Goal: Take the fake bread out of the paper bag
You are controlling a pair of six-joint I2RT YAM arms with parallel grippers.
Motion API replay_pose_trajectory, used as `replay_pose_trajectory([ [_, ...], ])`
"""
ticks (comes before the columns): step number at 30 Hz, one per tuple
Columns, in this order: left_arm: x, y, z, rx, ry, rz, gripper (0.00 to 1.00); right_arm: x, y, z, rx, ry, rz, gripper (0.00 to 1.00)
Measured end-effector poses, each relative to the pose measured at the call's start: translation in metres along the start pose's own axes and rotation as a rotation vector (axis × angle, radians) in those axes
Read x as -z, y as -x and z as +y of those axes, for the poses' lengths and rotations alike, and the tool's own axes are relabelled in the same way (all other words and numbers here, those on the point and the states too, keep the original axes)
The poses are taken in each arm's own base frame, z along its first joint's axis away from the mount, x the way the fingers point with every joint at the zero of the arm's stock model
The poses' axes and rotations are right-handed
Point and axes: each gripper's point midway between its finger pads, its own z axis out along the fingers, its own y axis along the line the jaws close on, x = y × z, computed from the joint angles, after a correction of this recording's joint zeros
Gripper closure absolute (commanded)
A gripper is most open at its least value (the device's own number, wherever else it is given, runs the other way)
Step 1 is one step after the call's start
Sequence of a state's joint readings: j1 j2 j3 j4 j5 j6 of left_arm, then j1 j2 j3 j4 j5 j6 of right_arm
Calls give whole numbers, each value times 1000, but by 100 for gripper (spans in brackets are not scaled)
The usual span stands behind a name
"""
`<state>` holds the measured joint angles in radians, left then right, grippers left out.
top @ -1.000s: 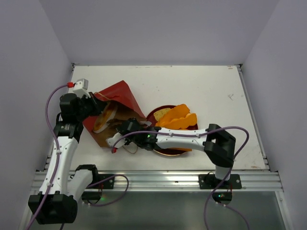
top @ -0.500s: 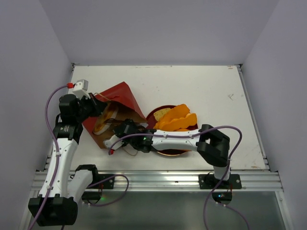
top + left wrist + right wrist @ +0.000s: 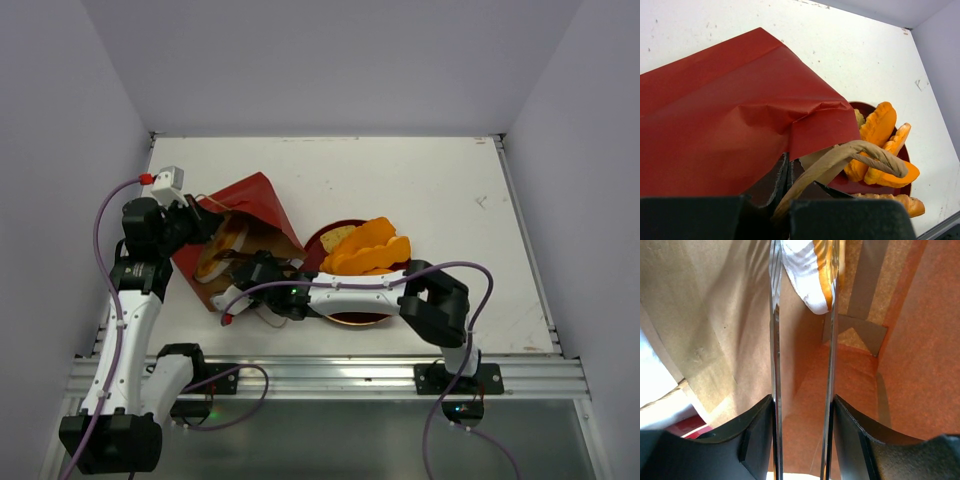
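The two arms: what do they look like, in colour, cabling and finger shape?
Both the left arm and the right arm have white links and black joints, each trailing a purple cable with a red plug. The right fingers are thin shiny blades on black mounts; the left fingers are black.

Round red plate [image 3: 318, 243] near the middle of a white table [image 3: 430, 190] — pale walls [image 3: 330, 60] on three sides
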<state>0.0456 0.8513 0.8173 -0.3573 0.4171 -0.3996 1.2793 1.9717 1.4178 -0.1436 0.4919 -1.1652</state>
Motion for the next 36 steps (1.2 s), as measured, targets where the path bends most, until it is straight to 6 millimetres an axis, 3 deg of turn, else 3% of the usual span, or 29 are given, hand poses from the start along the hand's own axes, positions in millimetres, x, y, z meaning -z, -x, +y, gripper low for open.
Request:
replay_pose_trajectory([
  [36,2,1,-7,-5,-32,-10,100,-23,-9,13,60,3,109,47],
])
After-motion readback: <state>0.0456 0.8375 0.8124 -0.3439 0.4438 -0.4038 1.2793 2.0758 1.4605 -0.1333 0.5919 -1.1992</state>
